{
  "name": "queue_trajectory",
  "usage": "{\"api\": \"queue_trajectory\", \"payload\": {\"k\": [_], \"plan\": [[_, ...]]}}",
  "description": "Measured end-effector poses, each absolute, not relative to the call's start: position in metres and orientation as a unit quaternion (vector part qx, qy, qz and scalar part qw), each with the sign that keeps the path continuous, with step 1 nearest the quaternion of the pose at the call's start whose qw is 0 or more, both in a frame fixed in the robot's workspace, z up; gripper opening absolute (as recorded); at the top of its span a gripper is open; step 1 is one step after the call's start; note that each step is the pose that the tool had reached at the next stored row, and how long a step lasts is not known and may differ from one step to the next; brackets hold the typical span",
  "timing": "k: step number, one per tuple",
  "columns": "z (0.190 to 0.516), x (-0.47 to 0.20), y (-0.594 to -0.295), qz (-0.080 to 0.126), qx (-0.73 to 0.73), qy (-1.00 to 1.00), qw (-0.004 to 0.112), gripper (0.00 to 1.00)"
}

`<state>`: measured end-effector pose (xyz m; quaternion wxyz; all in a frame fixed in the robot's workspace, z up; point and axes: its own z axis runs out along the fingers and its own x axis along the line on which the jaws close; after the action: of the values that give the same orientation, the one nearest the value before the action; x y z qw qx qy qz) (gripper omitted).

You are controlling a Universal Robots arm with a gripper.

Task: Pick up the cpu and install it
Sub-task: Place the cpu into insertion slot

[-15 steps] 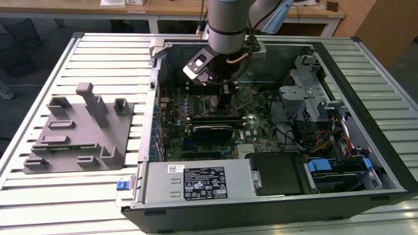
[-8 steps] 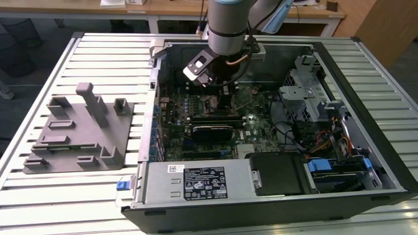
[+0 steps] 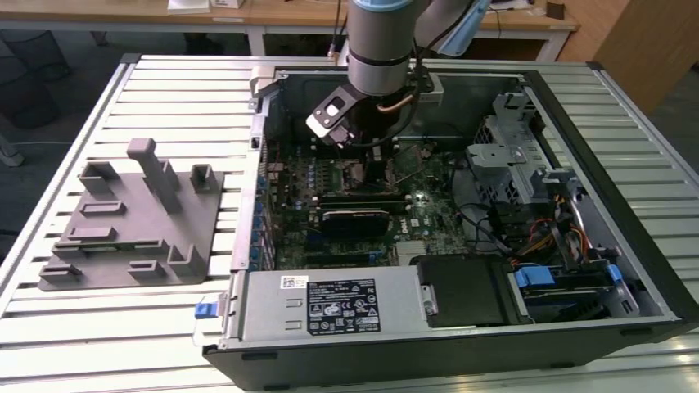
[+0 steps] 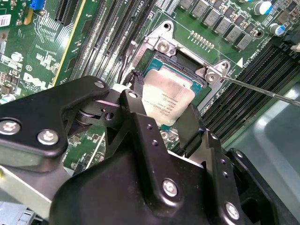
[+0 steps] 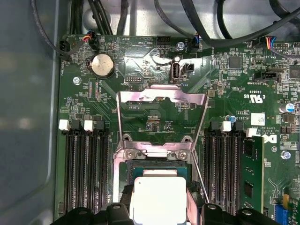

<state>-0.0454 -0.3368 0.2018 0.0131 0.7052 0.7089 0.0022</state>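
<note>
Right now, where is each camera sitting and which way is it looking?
Exterior view: off the arm, looking down into the computer case; the arm shows.
First wrist view: on the arm, facing the motherboard; the gripper shows.
Second wrist view: on the arm, facing the socket; the gripper shows.
Both wrist views share the cpu in the gripper.

My pincer (image 4: 161, 108), gripping the cpu (image 4: 168, 101), hangs over the open socket (image 4: 180, 62). The plate (image 5: 161, 97) stands folded back at one side of the socket, and the thin lever (image 4: 262, 90) sticks out at another. Low memory slots (image 5: 86, 164) run along two sides, and one memory stick (image 5: 251, 168) stands higher. The case wall (image 3: 260, 115) is near my arm on the exterior view's left. The drive cage (image 3: 513, 155) and cables (image 3: 492, 221) crowd its right. Above the board the case is open.
</note>
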Motion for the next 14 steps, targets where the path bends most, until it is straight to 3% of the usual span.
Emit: {"api": "queue_trajectory", "payload": {"k": [14], "plan": [[0.196, -0.0454, -0.335, 0.002, 0.706, 0.708, 0.013, 0.53]]}}
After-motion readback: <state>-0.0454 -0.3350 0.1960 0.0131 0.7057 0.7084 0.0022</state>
